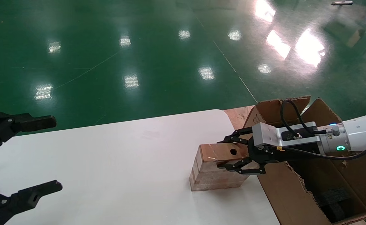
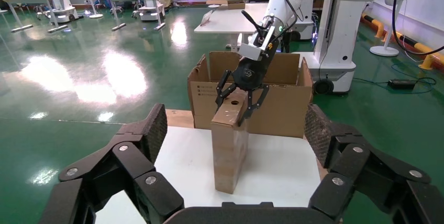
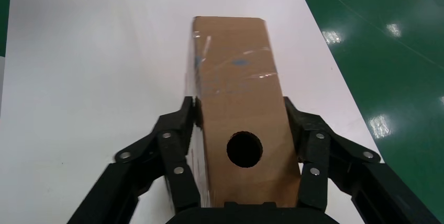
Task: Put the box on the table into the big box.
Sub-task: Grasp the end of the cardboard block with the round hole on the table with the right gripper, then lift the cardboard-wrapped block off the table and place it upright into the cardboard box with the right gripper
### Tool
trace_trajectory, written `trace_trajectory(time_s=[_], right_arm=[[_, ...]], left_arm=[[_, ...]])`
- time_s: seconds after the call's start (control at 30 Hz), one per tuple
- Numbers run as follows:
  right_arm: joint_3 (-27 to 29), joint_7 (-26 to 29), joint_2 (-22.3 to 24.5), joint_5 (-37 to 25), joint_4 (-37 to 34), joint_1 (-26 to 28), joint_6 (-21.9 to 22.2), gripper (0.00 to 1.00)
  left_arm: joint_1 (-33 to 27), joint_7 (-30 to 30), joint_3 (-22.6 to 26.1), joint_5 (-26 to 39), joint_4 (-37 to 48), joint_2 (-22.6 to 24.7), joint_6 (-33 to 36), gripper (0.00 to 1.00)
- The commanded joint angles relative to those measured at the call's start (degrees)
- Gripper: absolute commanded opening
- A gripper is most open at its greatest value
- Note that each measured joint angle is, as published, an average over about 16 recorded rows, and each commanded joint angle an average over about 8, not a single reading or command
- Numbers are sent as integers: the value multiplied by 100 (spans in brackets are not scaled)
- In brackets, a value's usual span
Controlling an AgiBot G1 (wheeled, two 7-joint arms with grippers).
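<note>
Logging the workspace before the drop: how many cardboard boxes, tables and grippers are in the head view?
Cardboard boxes: 2, the box and the big box
Tables: 1, the table
Grippers: 2, the left gripper and the right gripper
Total: 5

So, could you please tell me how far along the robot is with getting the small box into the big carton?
Done: the right pincer has reached the box and its fingers sit against both sides. In hand: the grasp, with the box resting on the table. Left: lifting it and placing it in the big box beside the table. The left pincer waits open at the table's other end.
</note>
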Motion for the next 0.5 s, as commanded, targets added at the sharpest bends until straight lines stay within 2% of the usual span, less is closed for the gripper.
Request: trace_trajectory(time_s=[0.03, 0.27, 0.5], right_arm=[[-1, -5, -9, -7, -9, -5, 14, 0], [-40, 162, 188, 202, 319, 46, -12, 0], [-71, 656, 737, 463, 808, 477, -4, 0]], left_arm=[[0, 0, 0, 0, 0, 0, 0, 100], [0, 0, 0, 0, 1, 0, 0, 100], [0, 0, 1, 0, 1, 0, 0, 100]])
